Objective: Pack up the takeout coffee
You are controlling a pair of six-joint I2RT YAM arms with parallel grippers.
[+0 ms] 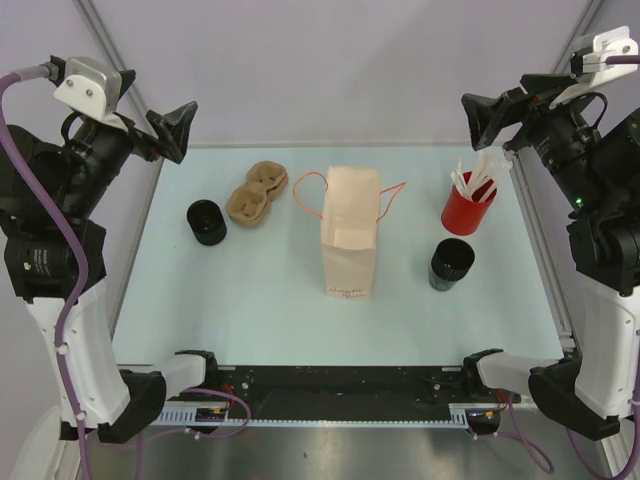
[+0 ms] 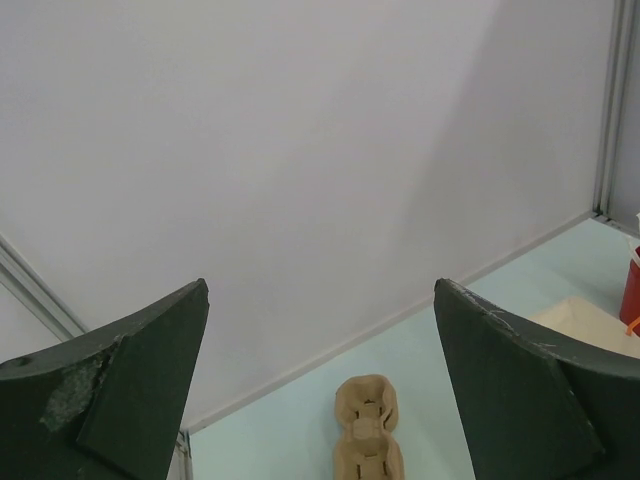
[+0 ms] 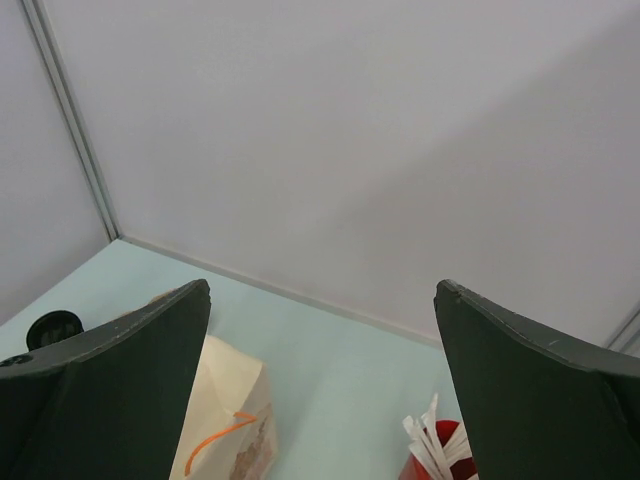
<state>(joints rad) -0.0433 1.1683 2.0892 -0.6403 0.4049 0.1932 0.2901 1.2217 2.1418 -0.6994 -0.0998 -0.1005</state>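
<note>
My left gripper point(image 1: 176, 128) and right gripper point(image 1: 484, 116) hang high off the table's point(image 1: 250, 300) back corners, jaws spread wide, holding nothing. The coffee point(image 1: 206, 221) stands on the left, just beside the cardboard carrier point(image 1: 256, 193) and well apart from the open bag point(image 1: 350, 240). Its near side is free, so my left arm has room to descend.

The hand point(image 3: 322, 286), its 2 fingers point(image 3: 110, 380) spread, frames a paper bag point(image 3: 235, 400) (orange handle point(image 3: 215, 438)) and red cup point(image 3: 458, 452).
</note>
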